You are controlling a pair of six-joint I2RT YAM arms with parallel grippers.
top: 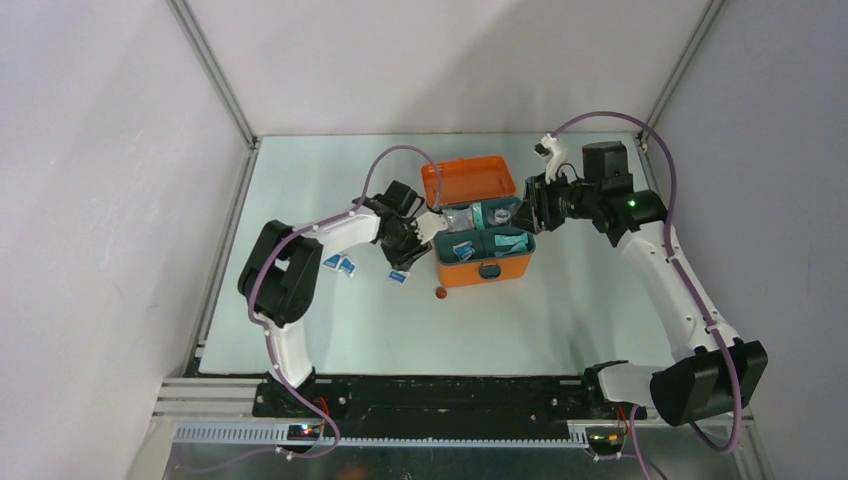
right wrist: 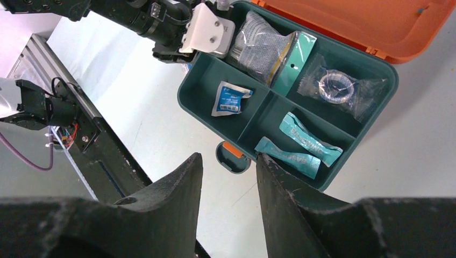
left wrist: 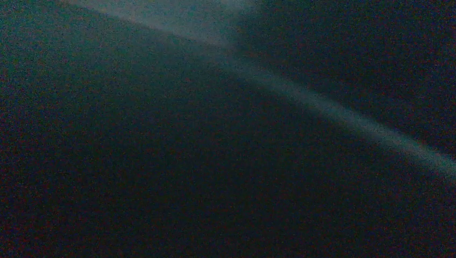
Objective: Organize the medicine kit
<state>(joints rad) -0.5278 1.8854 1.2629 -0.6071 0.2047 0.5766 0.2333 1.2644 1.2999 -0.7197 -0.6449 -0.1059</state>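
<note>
Open medicine kit (top: pixel 480 262) between two arms.
Right gripper (right wrist: pixel 228 177) hung empty, jaws parted; left gripper (top: pixel 428 228) touched the kit's edge, state unclear.

Right hand (right wrist: pixel 228 172) empty, parted, above open medicine kit (right wrist: pixel 376 32).

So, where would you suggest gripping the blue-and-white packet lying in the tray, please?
Probably by its raised, crinkled top edge, coming straight down from above. The blue-and-white packet lies flat and alone in its compartment of the teal tray, so the walls block a side approach.
</note>
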